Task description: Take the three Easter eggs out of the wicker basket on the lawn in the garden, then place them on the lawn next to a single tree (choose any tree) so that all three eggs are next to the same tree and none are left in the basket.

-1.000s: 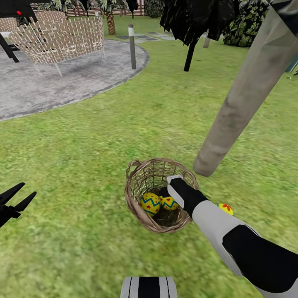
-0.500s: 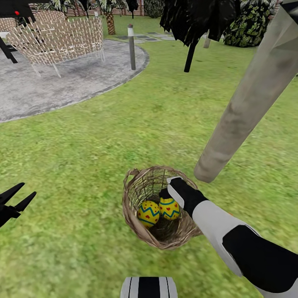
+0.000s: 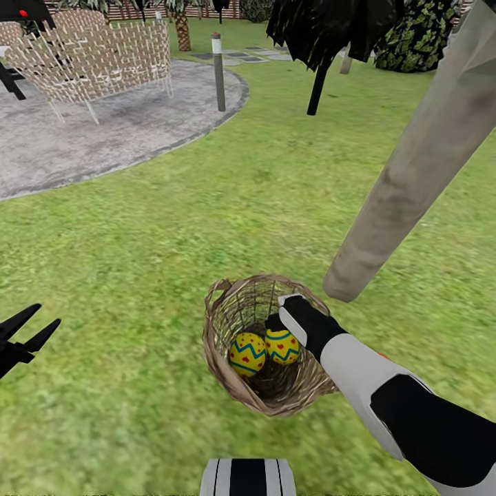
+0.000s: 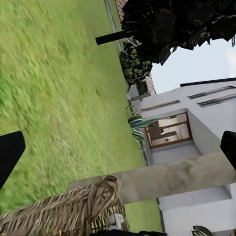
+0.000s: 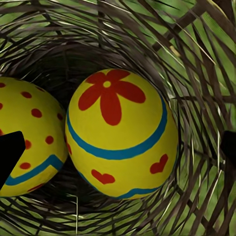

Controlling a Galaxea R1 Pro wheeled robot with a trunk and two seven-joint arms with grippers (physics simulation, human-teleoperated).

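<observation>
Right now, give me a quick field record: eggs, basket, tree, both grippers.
eggs in basket: two, side by side; left egg, right egg
third egg: a small red-orange spot on the lawn past the right forearm may be it; too hidden to tell
basket: on the grass, close to the trunk base
tree: trunk base right of and behind the basket
right gripper: inside the basket, above the right egg; open, fingertips either side of it
left gripper: open, empty, over grass far left

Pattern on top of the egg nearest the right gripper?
Red flower on yellow egg, blue bands below; right wrist view.
</observation>
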